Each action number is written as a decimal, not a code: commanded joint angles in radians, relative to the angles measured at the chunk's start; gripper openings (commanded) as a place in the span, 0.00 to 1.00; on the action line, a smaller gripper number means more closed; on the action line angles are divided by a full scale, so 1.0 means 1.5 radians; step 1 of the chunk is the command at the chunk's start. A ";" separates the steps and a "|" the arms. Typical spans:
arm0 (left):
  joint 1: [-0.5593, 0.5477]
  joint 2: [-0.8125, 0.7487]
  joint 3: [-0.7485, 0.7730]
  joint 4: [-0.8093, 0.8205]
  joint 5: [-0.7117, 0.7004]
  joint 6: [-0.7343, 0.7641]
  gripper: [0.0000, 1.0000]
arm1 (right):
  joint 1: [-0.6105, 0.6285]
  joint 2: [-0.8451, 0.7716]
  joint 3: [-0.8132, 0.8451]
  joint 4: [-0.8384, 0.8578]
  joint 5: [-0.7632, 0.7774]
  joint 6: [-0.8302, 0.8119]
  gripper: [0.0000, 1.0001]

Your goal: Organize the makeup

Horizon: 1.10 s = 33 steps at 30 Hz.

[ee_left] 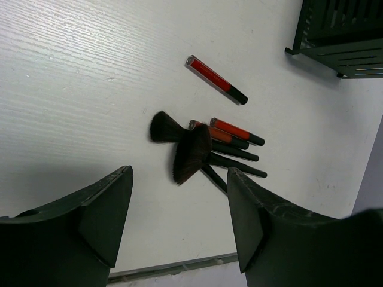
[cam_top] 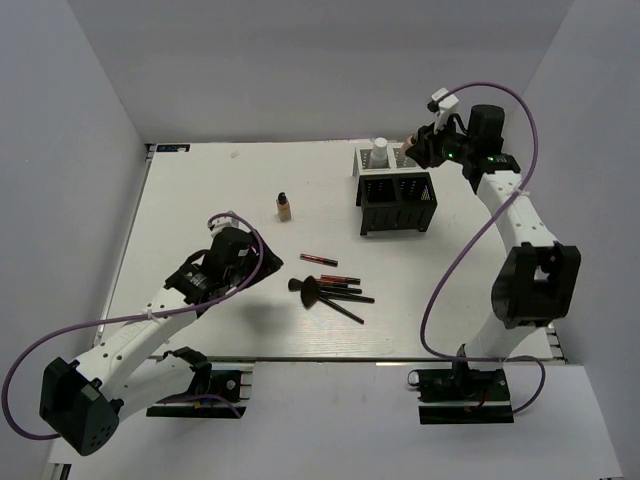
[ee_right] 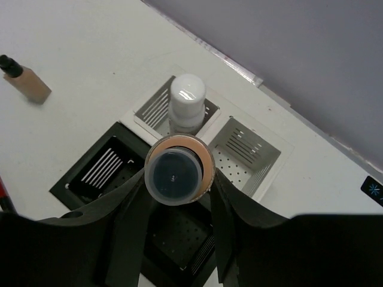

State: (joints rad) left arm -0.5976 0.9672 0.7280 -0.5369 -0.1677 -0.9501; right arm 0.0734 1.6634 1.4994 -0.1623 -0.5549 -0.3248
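No legible text; small blue sticker (ee_right: 374, 190) unreadable.

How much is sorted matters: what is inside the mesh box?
In the box, a white-capped bottle stands in a rear pale cell; the pale cell beside it and left black cell look empty. The dark-capped bottle in the right claw hides the cell beneath.

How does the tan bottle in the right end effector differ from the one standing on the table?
The held tan bottle is clamped in the right end effector, raised above the organizer. The table tan bottle stands free on the tabletop, left of the organizer. Both are tan with dark caps.
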 commanded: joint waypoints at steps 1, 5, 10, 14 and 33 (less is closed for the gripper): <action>0.003 -0.014 -0.004 0.011 0.004 0.006 0.74 | -0.005 0.066 0.076 0.015 -0.002 0.002 0.15; 0.003 -0.026 -0.004 -0.005 -0.002 0.000 0.74 | -0.008 0.131 0.126 0.026 0.003 0.017 0.15; 0.003 -0.048 -0.007 -0.024 -0.011 -0.009 0.74 | -0.008 0.198 0.179 0.025 0.026 0.005 0.15; 0.003 -0.056 -0.009 -0.031 -0.014 -0.015 0.74 | -0.007 0.220 0.192 0.035 0.041 -0.008 0.15; 0.003 -0.021 0.018 -0.040 -0.020 -0.010 0.74 | -0.003 0.290 0.204 0.048 0.073 -0.030 0.19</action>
State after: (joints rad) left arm -0.5976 0.9386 0.7265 -0.5835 -0.1772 -0.9695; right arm 0.0673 2.0911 1.7451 -0.1547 -0.4503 -0.3557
